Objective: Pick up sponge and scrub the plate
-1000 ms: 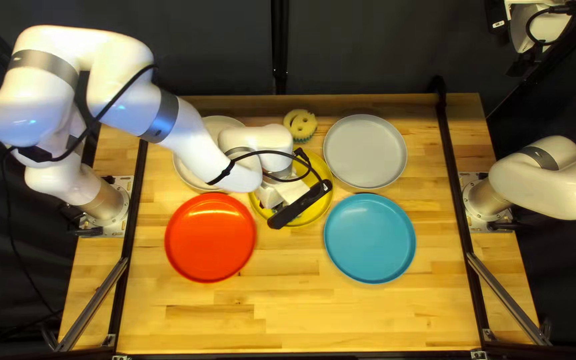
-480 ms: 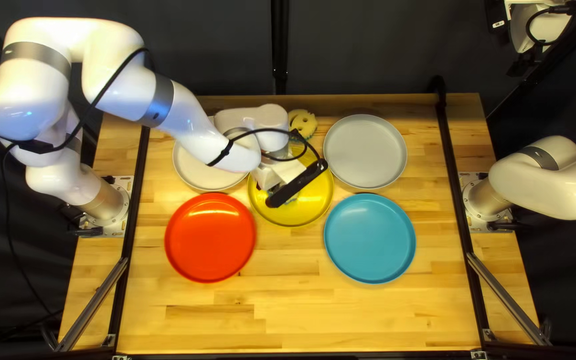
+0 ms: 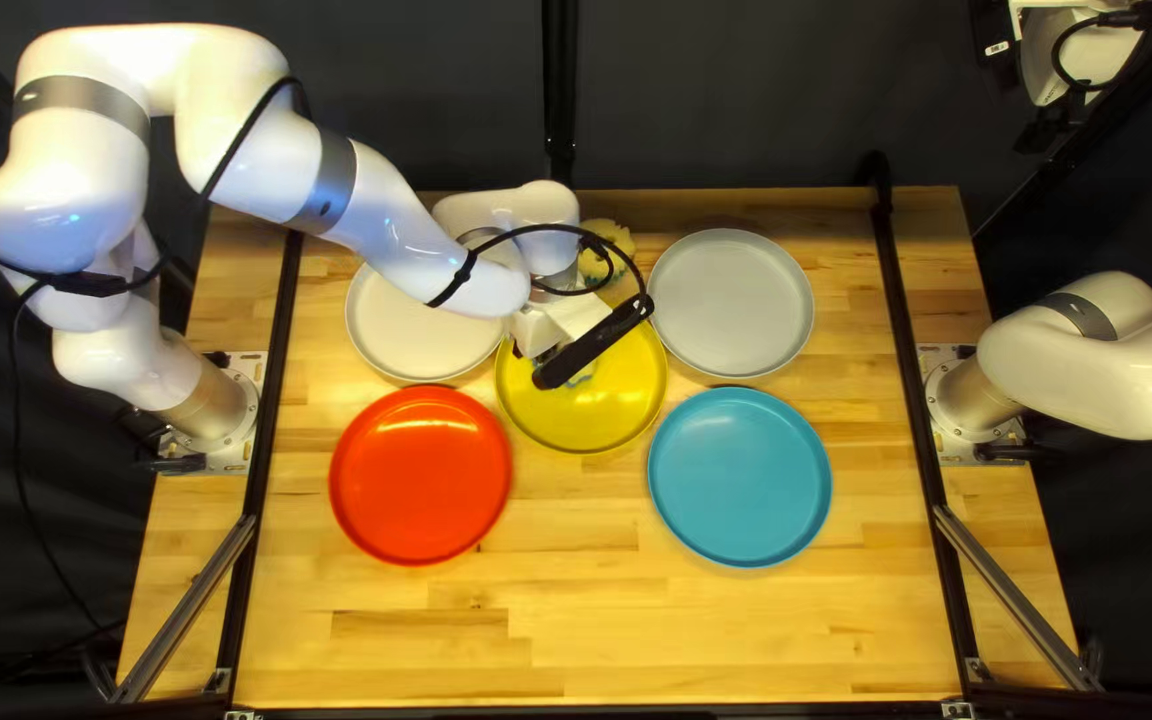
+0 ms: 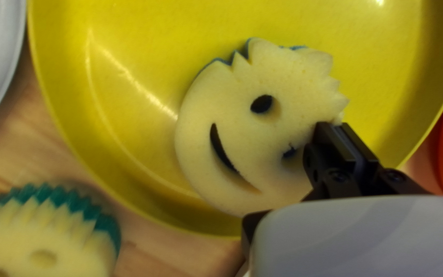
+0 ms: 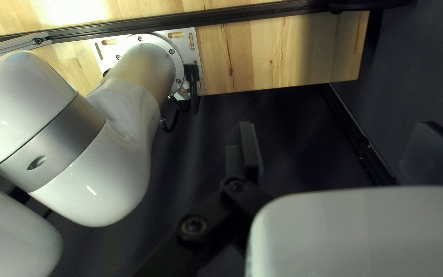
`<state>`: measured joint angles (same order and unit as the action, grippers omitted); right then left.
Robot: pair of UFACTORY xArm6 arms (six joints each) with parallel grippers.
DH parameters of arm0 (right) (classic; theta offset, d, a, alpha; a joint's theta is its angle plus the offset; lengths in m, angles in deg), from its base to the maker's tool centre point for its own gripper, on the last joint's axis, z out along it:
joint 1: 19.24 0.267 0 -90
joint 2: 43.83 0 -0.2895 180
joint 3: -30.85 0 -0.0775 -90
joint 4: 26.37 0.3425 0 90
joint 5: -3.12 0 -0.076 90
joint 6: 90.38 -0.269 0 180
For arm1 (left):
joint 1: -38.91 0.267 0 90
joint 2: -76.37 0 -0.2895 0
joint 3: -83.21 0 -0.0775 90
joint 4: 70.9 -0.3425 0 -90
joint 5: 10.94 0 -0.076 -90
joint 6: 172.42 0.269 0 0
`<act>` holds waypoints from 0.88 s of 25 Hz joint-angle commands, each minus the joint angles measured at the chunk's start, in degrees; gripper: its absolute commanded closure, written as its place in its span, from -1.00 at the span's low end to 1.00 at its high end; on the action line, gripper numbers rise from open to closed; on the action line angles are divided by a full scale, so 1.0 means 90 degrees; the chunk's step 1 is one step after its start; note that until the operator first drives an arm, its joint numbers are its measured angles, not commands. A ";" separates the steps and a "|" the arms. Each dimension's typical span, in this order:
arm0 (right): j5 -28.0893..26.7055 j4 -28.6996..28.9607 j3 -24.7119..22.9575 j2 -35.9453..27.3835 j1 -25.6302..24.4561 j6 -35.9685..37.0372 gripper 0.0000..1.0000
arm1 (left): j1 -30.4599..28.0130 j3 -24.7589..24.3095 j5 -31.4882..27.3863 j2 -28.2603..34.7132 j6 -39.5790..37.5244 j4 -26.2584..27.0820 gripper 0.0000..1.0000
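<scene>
Well — left hand point(image 3: 563, 328) pinches winking sponge point(image 4: 232, 123); right hand point(image 3: 1040, 134) spread — green-edged sponge point(image 4: 37, 231) beside yellow plate point(image 4: 124, 107).

1. Pale wooden worktop point(image 3: 536, 640), with a black rail point(image 3: 275, 374) along the left and another black rail point(image 3: 902, 320) along the right.
2. Far part: white plate point(image 3: 396, 327) at the left, grey plate point(image 3: 731, 304) at the right, yellow plate point(image 3: 596, 416) between and slightly nearer.
3. Cream-and-teal scalloped sponge point(image 3: 614, 242), beyond the yellow plate and apart from it.
4. Nearer: red plate point(image 3: 420, 476) at the left, blue plate point(image 3: 739, 478) at the right.
</scene>
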<state>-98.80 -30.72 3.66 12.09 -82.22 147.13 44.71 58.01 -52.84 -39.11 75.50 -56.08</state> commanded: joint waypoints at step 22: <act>0.0000 0.0000 0.0000 0.0000 0.0000 0.0000 -1.00 | -0.2804 -0.0400 0.1407 0.0881 -0.4321 -0.2495 1.00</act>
<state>-98.80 -30.72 3.66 12.09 -82.22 147.13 20.82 53.31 -42.56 -29.36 38.64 -76.48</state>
